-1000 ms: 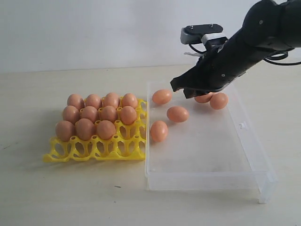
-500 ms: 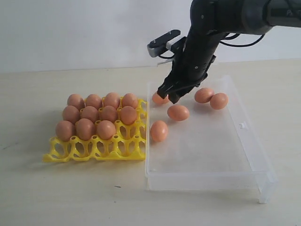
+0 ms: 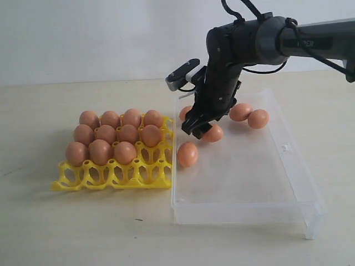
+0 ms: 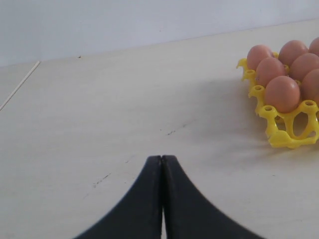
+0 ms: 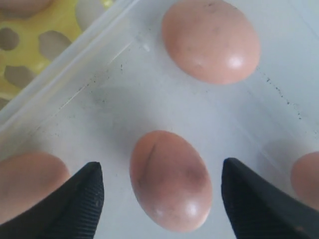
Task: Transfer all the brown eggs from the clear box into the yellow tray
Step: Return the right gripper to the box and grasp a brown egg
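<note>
The yellow tray (image 3: 111, 174) lies on the left and holds several brown eggs (image 3: 113, 136); its front row of cups stands empty. The clear box (image 3: 288, 194) sits beside it on the right. My right gripper (image 3: 198, 128) is low inside the box, open, its fingers either side of one egg (image 5: 170, 180) without touching it. Another loose egg (image 3: 187, 154) lies near the box's left wall and two more (image 3: 249, 115) at the back. One egg (image 3: 184, 113) is partly hidden behind the arm. My left gripper (image 4: 162, 158) is shut and empty, above bare table beside the tray (image 4: 289, 137).
The box's left wall (image 5: 65, 74) runs close to the right gripper, with the tray (image 5: 30, 35) just beyond it. Eggs lie close on both sides of the fingers (image 5: 27, 181). The front half of the box floor (image 3: 244, 183) holds no eggs.
The right arm swung from the back right of the box toward its left side and came down, open, over the middle egg. The eggs have not moved.
</note>
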Controlling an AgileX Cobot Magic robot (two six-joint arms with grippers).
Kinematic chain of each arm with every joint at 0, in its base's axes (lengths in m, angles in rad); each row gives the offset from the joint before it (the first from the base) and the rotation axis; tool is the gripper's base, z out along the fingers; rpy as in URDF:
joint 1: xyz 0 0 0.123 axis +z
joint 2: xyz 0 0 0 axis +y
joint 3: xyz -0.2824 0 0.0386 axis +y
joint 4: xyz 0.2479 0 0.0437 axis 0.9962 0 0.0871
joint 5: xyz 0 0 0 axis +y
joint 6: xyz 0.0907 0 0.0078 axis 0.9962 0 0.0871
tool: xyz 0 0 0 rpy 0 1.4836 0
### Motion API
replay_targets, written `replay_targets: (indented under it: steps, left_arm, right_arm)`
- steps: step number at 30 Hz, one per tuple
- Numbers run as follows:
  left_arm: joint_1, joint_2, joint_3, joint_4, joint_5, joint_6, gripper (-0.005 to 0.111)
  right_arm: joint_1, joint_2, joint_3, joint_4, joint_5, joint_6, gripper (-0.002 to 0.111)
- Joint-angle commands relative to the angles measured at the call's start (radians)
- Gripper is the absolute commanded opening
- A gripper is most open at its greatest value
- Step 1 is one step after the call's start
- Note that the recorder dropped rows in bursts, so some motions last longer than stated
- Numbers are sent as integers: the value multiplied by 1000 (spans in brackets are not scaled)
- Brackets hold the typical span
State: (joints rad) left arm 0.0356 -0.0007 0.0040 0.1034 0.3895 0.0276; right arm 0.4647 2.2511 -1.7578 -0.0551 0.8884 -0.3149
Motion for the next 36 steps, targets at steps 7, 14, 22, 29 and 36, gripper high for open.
replay_targets:
  steps: [7, 14, 22, 29, 36]
  left_arm:
    - [-6, 1, -4, -2, -9, -5, 0]
    - [-6, 1, -4, -2, -9, -5, 0]
    - [-6, 1, -4, -2, -9, -5, 0]
    - [-6, 1, -4, -2, -9, -5, 0]
    - [-6, 1, -4, -2, -9, -5, 0]
  right_arm:
    - [0, 38, -5, -10, -89, -6, 64]
    - [0, 67, -5, -9, -98, -6, 57]
    - [0, 105, 1, -8, -43, -6, 0]
    - [0, 48, 6, -3, -74, 19, 0]
    - [5, -102, 80, 158, -277, 71, 0]
